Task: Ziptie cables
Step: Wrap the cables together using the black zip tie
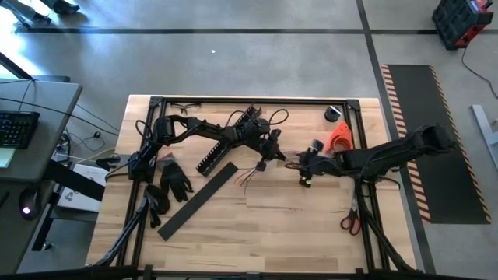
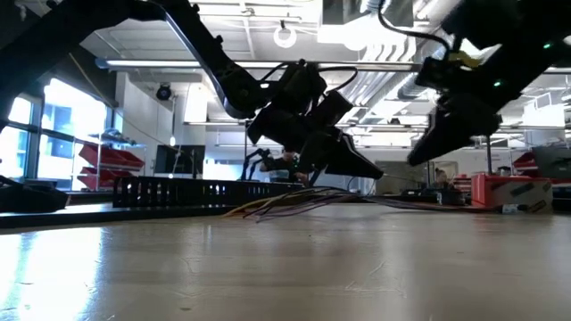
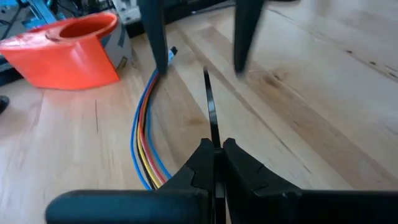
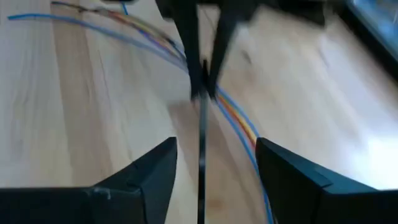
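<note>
The cables (image 3: 142, 140) are thin blue, yellow and red wires lying loose on the wooden table; they also show in the high view (image 1: 253, 173) and the right wrist view (image 4: 239, 118). My left gripper (image 3: 216, 146) is at the table's middle (image 1: 266, 159), shut on a thin black zip tie (image 3: 210, 106). My right gripper (image 4: 216, 144) faces it from the right (image 1: 305, 171). It is open, with one finger on each side of the tie's free end (image 4: 202, 168) and touching nothing. My left gripper pinches the black zip tie between its two fingertips, at one end of the tie (image 3: 215, 142). The tie sticks straight out past the fingertips toward my right gripper. It runs beside the wires and above the table.
A long black slotted channel (image 1: 226, 140), a flat black strip (image 1: 198, 201) and black gloves (image 1: 175, 179) lie to the left. An orange object (image 1: 340, 138) and a tape roll (image 1: 334, 113) are at the far right. Red-handled scissors (image 1: 350, 222) lie near the right edge.
</note>
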